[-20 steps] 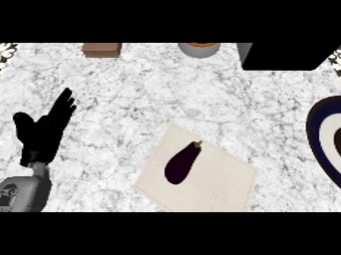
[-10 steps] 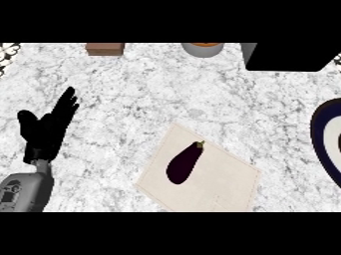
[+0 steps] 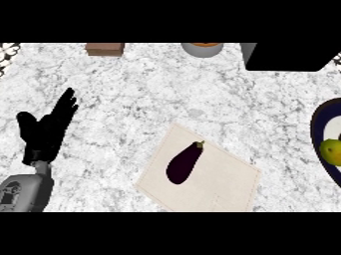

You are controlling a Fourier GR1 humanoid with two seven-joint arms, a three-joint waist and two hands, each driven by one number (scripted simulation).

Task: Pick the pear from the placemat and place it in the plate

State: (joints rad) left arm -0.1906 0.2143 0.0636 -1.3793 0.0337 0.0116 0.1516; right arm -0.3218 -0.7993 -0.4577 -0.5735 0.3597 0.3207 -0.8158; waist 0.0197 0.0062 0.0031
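Fingers (image 3: 65, 107) of left hand (image 3: 45, 132) straight; pear (image 3: 335, 152) on plate (image 3: 328, 119).

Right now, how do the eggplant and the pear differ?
The eggplant is dark purple and long; the pear is yellow-green and rounder. The eggplant lies tilted on the beige placemat mid-counter; the pear sits on the dark-rimmed plate at the right edge. The eggplant looks larger than the pear. Neither is touched: the left robot hand is open at the left, far from both.
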